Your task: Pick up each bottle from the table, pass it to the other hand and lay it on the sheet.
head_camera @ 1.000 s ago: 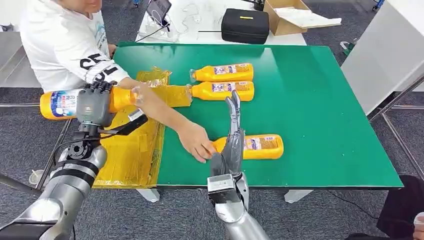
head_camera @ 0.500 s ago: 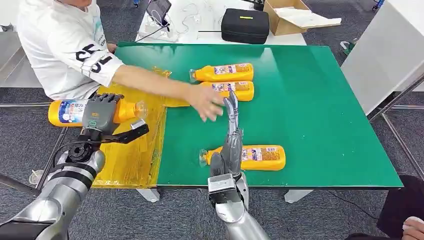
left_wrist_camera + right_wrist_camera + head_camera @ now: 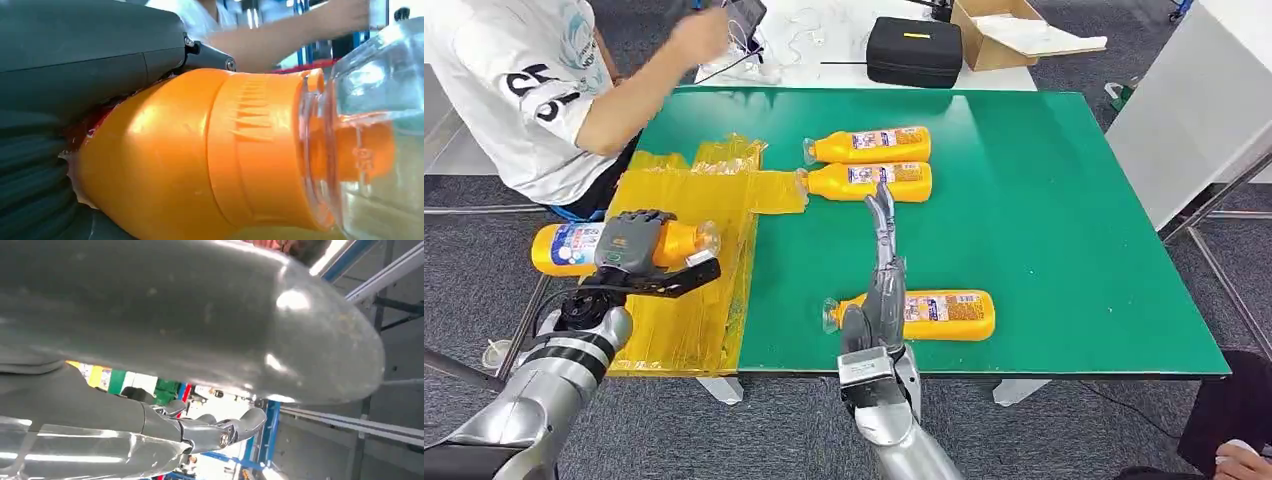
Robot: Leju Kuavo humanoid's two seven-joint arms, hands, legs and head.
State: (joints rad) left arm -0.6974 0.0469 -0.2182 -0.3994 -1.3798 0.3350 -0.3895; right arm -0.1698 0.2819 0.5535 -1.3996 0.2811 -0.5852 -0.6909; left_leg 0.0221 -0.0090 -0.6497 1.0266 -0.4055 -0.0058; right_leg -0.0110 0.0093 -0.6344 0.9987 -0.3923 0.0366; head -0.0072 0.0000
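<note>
Orange bottle (image 3: 574,246) gripped crosswise in the left hand (image 3: 631,243) above the yellow sheet's (image 3: 686,300) outer edge: carry it inward and lower it flat before letting go, while the right hand (image 3: 886,283), fingers straight and empty, hovers over another bottle (image 3: 944,314) on the green counter (image 3: 1044,220).

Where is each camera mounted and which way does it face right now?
Head view: high on the body, looking down at the green table; both arms show, left hand holding a bottle over the yellow sheet, right hand open.
Left wrist view: behind the left hand, facing the bottle's neck and clear cap.
Right wrist view: behind the right hand, its fingers extended.
Shared: the held bottle, head and left wrist views.
</note>
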